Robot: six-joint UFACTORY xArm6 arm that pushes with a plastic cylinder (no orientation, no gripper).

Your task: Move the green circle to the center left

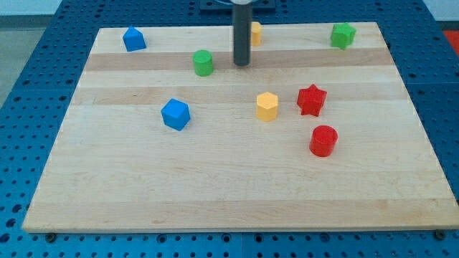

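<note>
Risk: my tip [242, 64] — a bare rod, no claw — right of green circle [203, 63], perhaps clips it off-centre, skewing it upward.

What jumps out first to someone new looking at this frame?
The dark rod coming down from the view's top centre, my tip resting just right of the green circle, a small gap between them. Next, the bright cluster right of centre: yellow block, red star and red cylinder, all on the pale wooden board.
</note>
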